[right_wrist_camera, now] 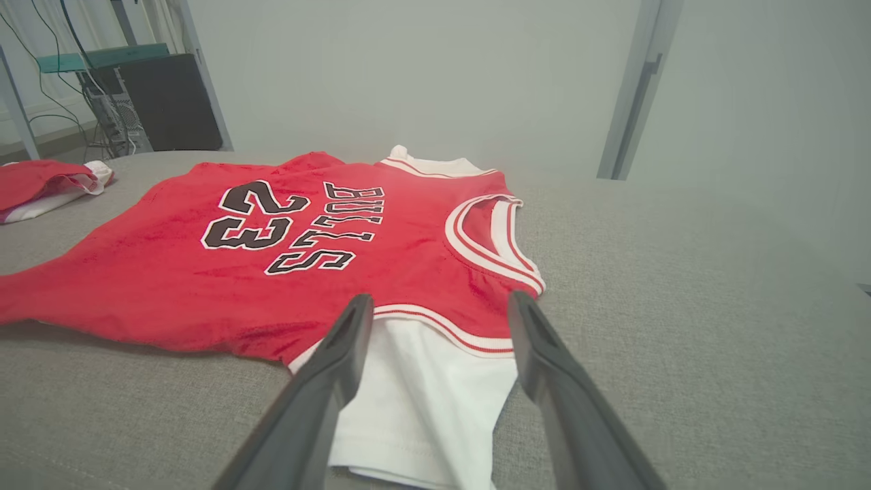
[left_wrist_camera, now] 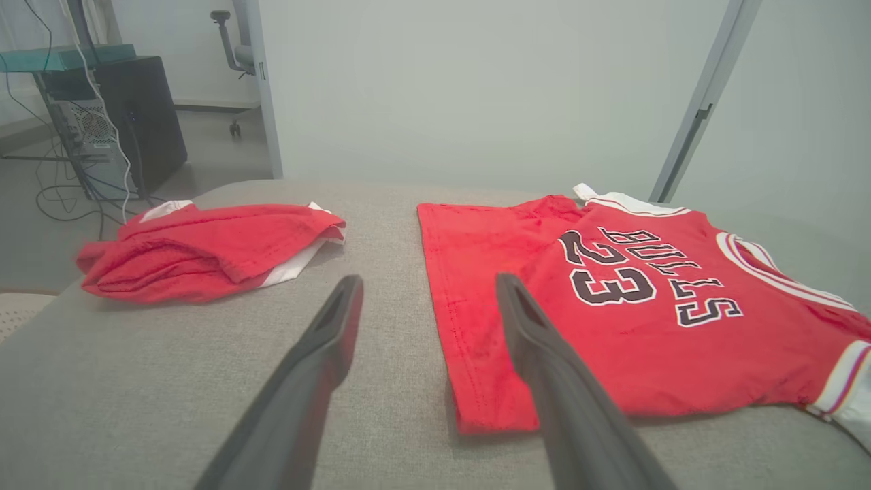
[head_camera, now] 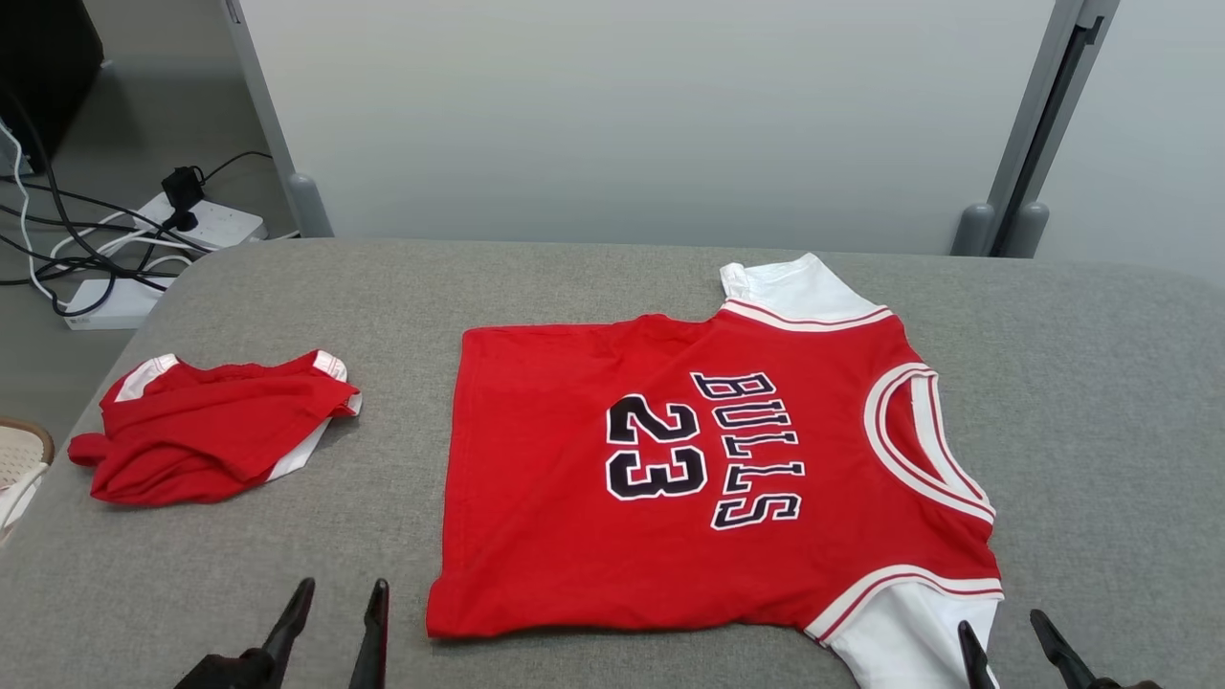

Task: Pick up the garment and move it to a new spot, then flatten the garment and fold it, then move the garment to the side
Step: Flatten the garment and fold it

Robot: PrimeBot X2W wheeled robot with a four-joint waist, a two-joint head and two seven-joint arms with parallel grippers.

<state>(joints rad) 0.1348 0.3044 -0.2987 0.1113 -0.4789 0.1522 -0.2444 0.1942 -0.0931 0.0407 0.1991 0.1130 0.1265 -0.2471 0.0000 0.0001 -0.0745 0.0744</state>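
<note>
left hand [head_camera: 343, 586]: fingers apart, nothing between them. It sits at the near edge of the surface [head_camera: 612, 277], over bare grey fabric, just left of the near hem corner of the jersey [head_camera: 574, 517].
left wrist view: one finger [left_wrist_camera: 544, 354] overlaps the hem edge in the picture. Can't tell from this angle whether it touches.
right hand [head_camera: 1000, 622]: fingers apart, nothing clamped. The tips straddle the outer edge of the near white sleeve [right_wrist_camera: 422, 401], well above it.
jersey: red, spread flat mid-surface, print side up. Hem is toward the robot's left, neck opening [head_camera: 924, 440] toward its right. The "BULLS 23" print [head_camera: 703, 450] reads sideways from the head camera.
sleeves: both white, joined by red-and-white trim. The far sleeve [head_camera: 794, 287] points at the far edge, the near one at the robot.
second garment [head_camera: 206, 435]: red with white trim, crumpled in a heap at the left end of the surface, well apart from the jersey.
surface: grey woven fabric, rounded far corners.
behind: pale partition panel [head_camera: 622, 115] along the far edge, grey post [head_camera: 1043, 124] at its right.
floor, far left: white power strip [head_camera: 215, 225] with dark cables [head_camera: 57, 239]. A black computer tower [left_wrist_camera: 136, 116] stands further back.
left edge: pale woven thing [head_camera: 19, 459], maybe a chair seat, too cropped to say.
</note>
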